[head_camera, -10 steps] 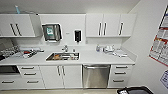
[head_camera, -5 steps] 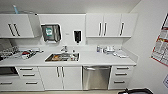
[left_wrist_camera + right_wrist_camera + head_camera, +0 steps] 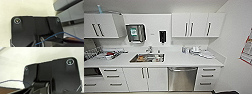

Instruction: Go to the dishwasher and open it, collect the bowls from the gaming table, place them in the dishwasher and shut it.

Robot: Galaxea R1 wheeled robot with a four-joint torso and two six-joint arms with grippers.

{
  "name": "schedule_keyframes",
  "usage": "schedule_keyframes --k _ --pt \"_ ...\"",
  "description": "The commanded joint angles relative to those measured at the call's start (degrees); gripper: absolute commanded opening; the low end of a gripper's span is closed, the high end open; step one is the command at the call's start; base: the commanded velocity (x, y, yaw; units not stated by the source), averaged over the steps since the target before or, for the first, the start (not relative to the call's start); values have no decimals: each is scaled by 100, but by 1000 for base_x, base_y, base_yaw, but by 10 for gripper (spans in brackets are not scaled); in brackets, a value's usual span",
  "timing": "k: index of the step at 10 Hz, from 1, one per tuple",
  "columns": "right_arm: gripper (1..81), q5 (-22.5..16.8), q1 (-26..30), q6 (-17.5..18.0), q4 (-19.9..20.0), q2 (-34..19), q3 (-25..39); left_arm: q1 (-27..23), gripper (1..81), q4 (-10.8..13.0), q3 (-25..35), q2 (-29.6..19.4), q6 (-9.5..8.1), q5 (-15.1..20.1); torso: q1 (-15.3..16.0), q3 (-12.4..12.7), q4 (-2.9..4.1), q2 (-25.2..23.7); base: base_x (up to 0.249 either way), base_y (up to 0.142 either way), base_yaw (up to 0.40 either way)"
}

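The dishwasher point(image 3: 182, 78) sits under the white counter, right of the sink cabinet, in the head view. Its grey steel front is closed, with a horizontal bar handle point(image 3: 182, 70) across the top. The bowls and the gaming table are out of view. The wrist views show the robot's own dark plate against a pale floor and grey cabinet fronts.
A steel sink point(image 3: 147, 58) with dishes in it is set in the white counter point(image 3: 184, 61). A dish rack point(image 3: 94, 53) stands at the left, small items point(image 3: 197, 51) at the right. White drawers point(image 3: 209, 78) stand right of the dishwasher. A wall with a poster point(image 3: 246, 48) closes the right side.
The whole head view has grown slightly larger: the camera has come closer to the kitchen counter. Nothing on the counter has moved.
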Motion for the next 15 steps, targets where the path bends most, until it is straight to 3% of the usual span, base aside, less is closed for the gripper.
schedule_keyframes --k 1,4,15 --pt "811 -293 321 -18 2 -76 96 -323 811 -14 76 -91 46 263 1 0 0 0 78 63 0" --pt "811 -293 330 -18 2 -76 105 -314 811 -14 84 -74 46 263 1 0 0 0 85 63 0" --pt "811 -311 330 -18 -7 -76 87 -315 811 -23 84 -91 46 254 1 0 0 -2 96 0 0"
